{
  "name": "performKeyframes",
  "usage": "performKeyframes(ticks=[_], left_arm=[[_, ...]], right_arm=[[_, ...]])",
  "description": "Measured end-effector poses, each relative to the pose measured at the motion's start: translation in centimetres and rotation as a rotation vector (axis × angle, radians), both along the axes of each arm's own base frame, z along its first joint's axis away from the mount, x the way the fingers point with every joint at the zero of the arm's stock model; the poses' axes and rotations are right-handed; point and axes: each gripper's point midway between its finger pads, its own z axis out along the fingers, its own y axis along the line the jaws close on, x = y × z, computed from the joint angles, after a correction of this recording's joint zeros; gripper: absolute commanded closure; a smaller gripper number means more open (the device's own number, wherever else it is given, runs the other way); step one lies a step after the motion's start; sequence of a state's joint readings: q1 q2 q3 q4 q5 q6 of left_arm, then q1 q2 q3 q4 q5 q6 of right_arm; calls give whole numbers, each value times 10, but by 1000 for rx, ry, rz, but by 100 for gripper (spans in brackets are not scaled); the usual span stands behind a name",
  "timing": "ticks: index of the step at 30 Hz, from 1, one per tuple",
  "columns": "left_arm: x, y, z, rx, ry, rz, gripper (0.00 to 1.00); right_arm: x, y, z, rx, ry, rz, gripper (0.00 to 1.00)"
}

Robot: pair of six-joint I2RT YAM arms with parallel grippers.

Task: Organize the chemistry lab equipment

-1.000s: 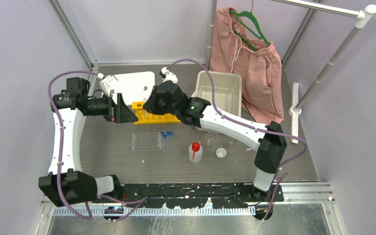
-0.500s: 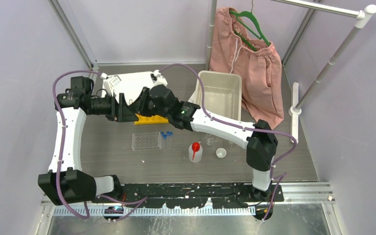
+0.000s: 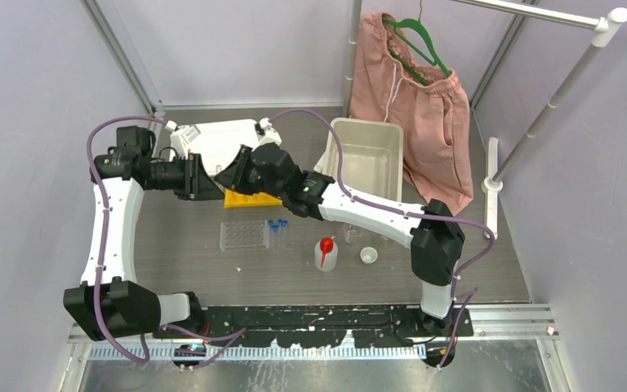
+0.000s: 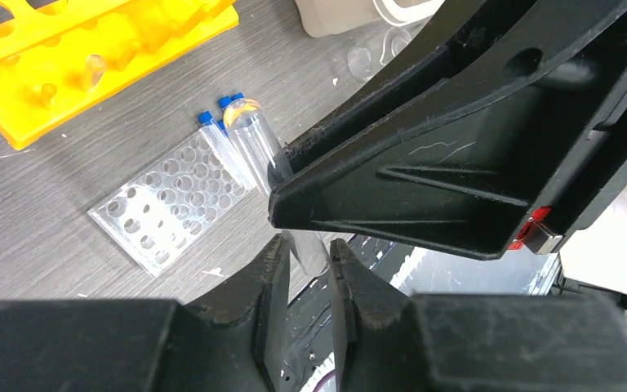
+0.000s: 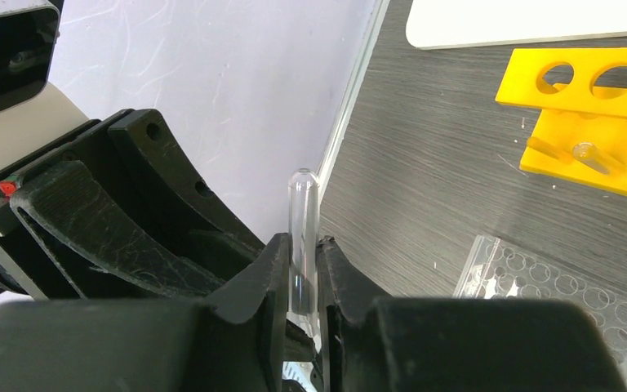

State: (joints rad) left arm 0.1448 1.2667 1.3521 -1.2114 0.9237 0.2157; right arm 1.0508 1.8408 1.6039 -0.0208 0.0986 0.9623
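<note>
A clear tube stands upright between the pads of my right gripper, which is shut on it. In the left wrist view the same clear tube runs down behind a right finger, and its lower end sits between the tips of my left gripper, closed against it. Both grippers meet in the air, left gripper against right gripper, just left of the yellow rack. The clear grid rack and blue-capped tubes lie below them.
A red-spouted squeeze bottle, small clear glassware and a tiny white cup stand right of centre. A white bin and a white lid sit at the back. Pink shorts hang at the back right.
My right arm carried the clear tube leftwards to the left gripper. The left gripper went from wide open to closed around the tube's end.
</note>
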Motion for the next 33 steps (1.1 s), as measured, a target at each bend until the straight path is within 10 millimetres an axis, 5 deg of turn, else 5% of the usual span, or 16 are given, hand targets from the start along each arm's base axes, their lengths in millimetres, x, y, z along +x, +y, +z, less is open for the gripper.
performKeyframes(ticks=[3,8,10,15,23,33], left_arm=[[0,1,-1,7,3,5,83],[1,2,-1,12,5,12,94],[1,2,-1,13,1,8,96],[-2,1,1,22,-19,-26,97],[-6,0,15,39,-109,-101,100],[-14,1,18,68,-166,-150,100]], right_arm=[[0,1,0,9,6,-2,97],[1,0,0,11,5,-3,61],[0,1,1,14,6,-3,55],[-1,-5,3,-49,16,9,51],[-1,-8,55,-128,-28,133,56],[-12,-22,37,-250,13,229,56]])
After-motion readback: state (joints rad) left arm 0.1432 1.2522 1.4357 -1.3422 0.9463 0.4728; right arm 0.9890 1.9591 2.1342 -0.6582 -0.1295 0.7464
